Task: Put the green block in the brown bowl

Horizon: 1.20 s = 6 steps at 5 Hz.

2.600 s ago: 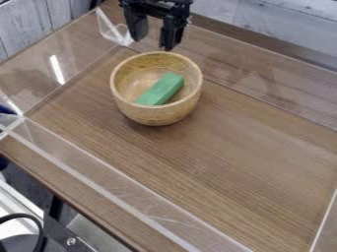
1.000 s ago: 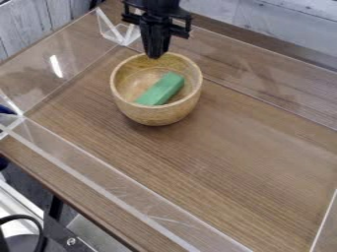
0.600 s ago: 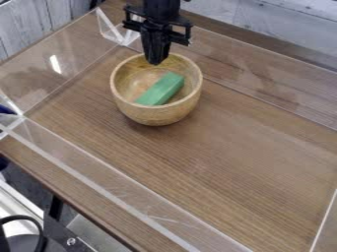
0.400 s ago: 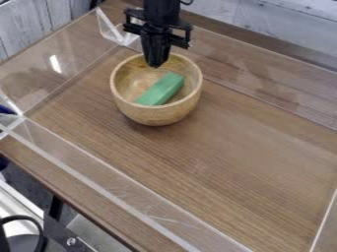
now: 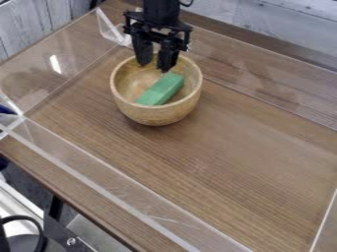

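The green block (image 5: 162, 91) lies tilted inside the brown bowl (image 5: 132, 102), which sits on the wooden tabletop at the upper middle. My black gripper (image 5: 156, 62) hangs over the bowl's far rim, just above the block's upper end. Its two fingers (image 5: 142, 54) stand apart, open, with nothing between them. I am not touching the block.
A clear acrylic wall (image 5: 53, 74) runs around the wooden table (image 5: 211, 148). Its left and front edges rise a little above the surface. A corner joint of the wall (image 5: 112, 31) sits at the back behind the gripper.
The gripper came down a little toward the bowl with its fingers shut, and now the fingers have spread open. The block stays in the bowl.
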Each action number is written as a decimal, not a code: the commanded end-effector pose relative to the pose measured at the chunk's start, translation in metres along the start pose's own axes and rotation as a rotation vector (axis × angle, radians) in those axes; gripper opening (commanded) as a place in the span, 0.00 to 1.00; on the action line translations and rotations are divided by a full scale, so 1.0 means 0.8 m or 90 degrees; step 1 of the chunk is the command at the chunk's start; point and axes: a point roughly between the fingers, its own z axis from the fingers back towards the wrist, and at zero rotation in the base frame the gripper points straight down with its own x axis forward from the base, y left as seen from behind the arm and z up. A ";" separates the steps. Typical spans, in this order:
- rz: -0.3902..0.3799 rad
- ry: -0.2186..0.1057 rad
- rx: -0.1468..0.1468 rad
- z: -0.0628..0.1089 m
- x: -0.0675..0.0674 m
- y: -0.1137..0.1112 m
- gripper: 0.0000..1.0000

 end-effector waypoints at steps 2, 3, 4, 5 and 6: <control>-0.001 -0.074 0.003 0.065 0.003 -0.001 1.00; -0.004 -0.104 0.004 0.102 0.003 -0.007 1.00; -0.004 -0.123 0.000 0.124 0.002 -0.007 1.00; -0.002 -0.112 0.002 0.110 0.009 -0.004 0.00; 0.000 -0.102 0.003 0.098 0.014 -0.001 0.00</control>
